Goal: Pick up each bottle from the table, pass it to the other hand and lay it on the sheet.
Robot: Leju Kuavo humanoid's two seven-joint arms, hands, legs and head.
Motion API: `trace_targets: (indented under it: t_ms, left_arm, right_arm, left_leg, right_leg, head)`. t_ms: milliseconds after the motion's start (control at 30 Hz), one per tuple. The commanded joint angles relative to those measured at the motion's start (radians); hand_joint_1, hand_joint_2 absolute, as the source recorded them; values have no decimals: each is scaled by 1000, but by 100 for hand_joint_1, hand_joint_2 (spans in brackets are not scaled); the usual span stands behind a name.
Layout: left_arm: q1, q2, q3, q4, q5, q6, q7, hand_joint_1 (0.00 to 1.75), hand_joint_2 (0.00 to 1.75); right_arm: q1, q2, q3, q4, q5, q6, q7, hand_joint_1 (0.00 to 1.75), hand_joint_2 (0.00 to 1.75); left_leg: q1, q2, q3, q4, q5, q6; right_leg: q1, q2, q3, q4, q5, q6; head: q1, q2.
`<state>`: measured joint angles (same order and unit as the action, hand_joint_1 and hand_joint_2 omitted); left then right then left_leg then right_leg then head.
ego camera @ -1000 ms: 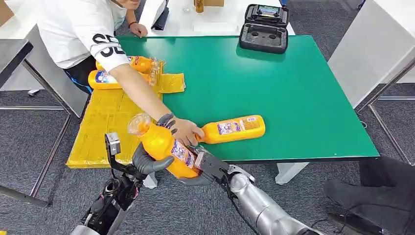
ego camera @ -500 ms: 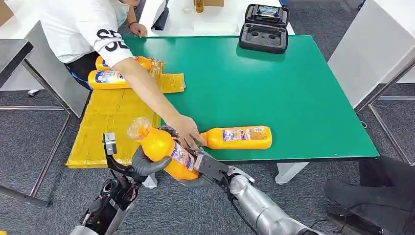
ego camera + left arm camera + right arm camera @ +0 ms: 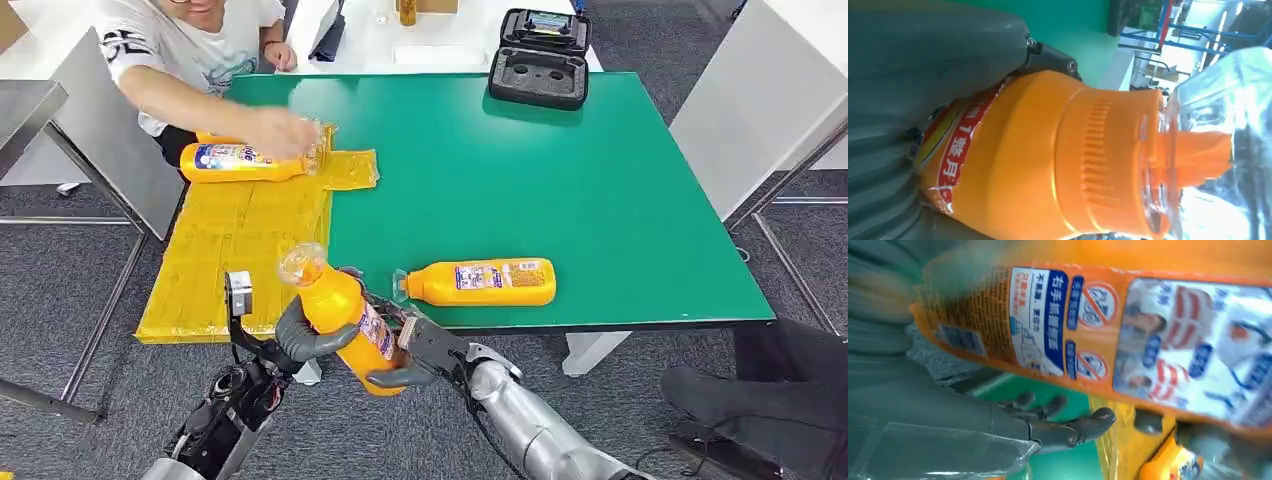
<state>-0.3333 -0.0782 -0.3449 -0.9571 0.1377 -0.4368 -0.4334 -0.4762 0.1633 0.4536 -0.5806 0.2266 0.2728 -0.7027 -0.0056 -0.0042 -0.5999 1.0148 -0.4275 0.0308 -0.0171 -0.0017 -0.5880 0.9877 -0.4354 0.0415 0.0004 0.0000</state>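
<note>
I see the orange bottle tilted, off the desk's near-left edge, gripped by my left hand as my right hand lets go; a second bottle lies just right.

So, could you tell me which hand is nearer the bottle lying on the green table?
Right. The right hand sits just below the table bottle; the left hand is farther left.
</note>
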Motion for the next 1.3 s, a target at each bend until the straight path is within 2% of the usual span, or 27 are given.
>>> trace_targets:
  t_ms: [33,233,367,400,600,733,867,1000,1167,1200,1300]
  left_arm:
    - [-36,25,-16,32,-12,21,11,175,175]
    - [-45,29,3,22,-7,39,18,175,175]
    - [-68,45,51,-10,-20,89,10,175,175]
    - [-77,51,77,-29,-43,141,-5,175,175]
    - [-82,56,111,-54,-70,168,-8,175,175]
    - [-115,106,193,-90,-132,274,-29,175,175]
    - [-139,152,266,-140,-232,340,-29,175,175]
    - [-146,205,254,-180,-418,376,7,175,175]
    - [-189,278,250,-124,-549,405,41,175,175]
    - [-193,306,233,-109,-636,449,65,175,175]
    - [-186,324,233,-102,-695,481,72,175,175]
  right_arm:
    - [-25,-3,-72,6,-40,42,5,0,0]
    - [4,-6,-83,-42,-49,58,5,0,0]
    - [34,-15,-95,-95,-49,72,5,0,0]
    - [55,-22,-105,-146,-71,104,5,0,0]
    - [74,-32,-116,-190,-79,128,5,0,0]
    - [106,-62,-146,-288,-137,187,5,0,0]
    - [117,-79,-189,-323,-133,175,5,0,0]
    - [131,-80,-210,-348,-121,184,5,0,0]
    - [136,-86,-216,-384,-128,195,5,0,0]
    - [127,-86,-215,-390,-133,205,5,0,0]
    - [112,-82,-217,-383,-133,201,5,0,0]
  left_leg:
    - [2,0,3,0,-1,-2]
    - [1,0,0,0,0,-1]
    - [2,-1,1,1,-1,-2]
    - [2,-1,0,1,-1,-2]
    - [2,0,1,0,-1,-2]
    - [1,0,-1,1,0,-1]
    - [2,-1,0,2,-1,-2]
    - [2,0,0,1,-1,-2]
    - [2,0,1,2,-1,-2]
    - [2,1,1,1,-1,-2]
    - [2,2,1,1,-1,-2]
  right_leg:
    - [2,0,3,-1,-1,-2]
    - [1,0,1,0,0,-1]
    - [2,-1,2,0,-1,-2]
    - [2,-1,1,0,-1,-2]
    - [2,-1,1,0,-1,-2]
    - [1,0,0,0,0,-1]
    - [2,-1,1,1,-1,-2]
    - [2,0,0,1,-1,-2]
    - [2,0,1,1,-1,-2]
    - [2,1,1,1,0,-2]
    - [2,2,0,1,0,-2]
  head:
    - [0,0]
    - [0,0]
    - [0,0]
    - [0,0]
    - [0,0]
    - [0,0]
    - [0,0]
    - [0,0]
    - [0,0]
    - [0,0]
    - [0,0]
